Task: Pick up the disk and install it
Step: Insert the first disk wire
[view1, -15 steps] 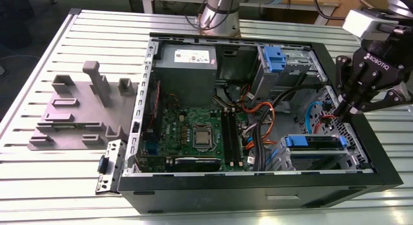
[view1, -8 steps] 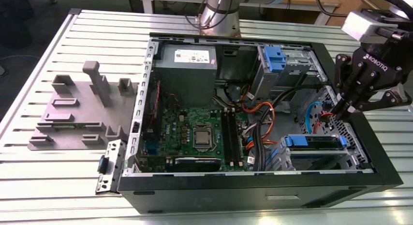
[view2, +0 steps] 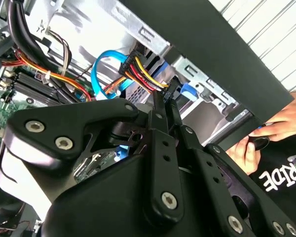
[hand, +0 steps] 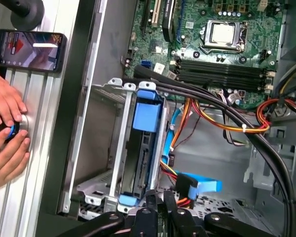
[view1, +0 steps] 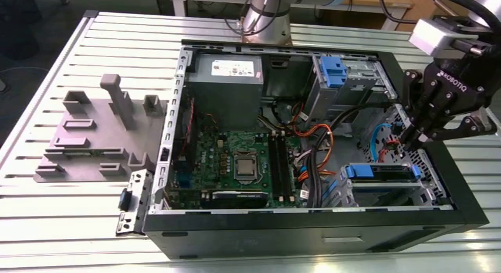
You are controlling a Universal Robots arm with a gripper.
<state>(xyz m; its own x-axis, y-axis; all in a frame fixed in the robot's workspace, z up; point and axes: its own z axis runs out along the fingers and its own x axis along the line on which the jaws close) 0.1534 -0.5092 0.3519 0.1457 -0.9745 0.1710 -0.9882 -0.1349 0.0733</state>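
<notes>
Right up close in the second wrist view, your gripper (view2: pixel 164 101) has its two thin fingers pressed tight together — nothing between them. It hangs just above the cables inside the open computer case (view1: pixel 438 167). The disk (hand: pixel 144 148) sits in its metal cage (hand: pixel 119 148) with its blue bracket showing. A person's hands (hand: pixel 5 133) rest on the table — beside a phone (hand: pixel 28 49).

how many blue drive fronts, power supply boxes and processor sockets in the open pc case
blue plastic drive fronts: 2, the silver-grey disk in its bright blue bracket and the blue plastic tab on a grey metal housing
large grey power supply box with a white sticker: 1
square silver processor socket: 1
total: 4
</notes>
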